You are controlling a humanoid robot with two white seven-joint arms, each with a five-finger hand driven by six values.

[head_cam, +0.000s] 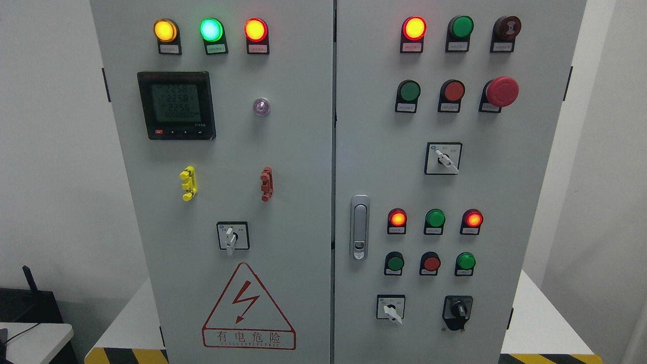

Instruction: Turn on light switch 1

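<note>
A grey electrical cabinet (303, 151) with two doors fills the head view. The left door carries lit yellow (165, 30), green (211, 29) and red (256, 29) lamps, a digital meter (176, 104) and a white rotary switch (232, 236). On the right door are rows of lamps and push buttons, including a green button (408, 91), a red button (454, 91) and a lower green button (394, 263). White rotary switches (443, 158) (390, 307) and a black selector (457, 309) sit there too. Neither hand shows in the picture.
A red mushroom stop button (501, 91) sticks out at the upper right. A metal door latch (359, 227) sits by the centre seam. Yellow (188, 183) and red (266, 184) clips stand on the left door. A white platform (536, 323) with hazard striping lies below.
</note>
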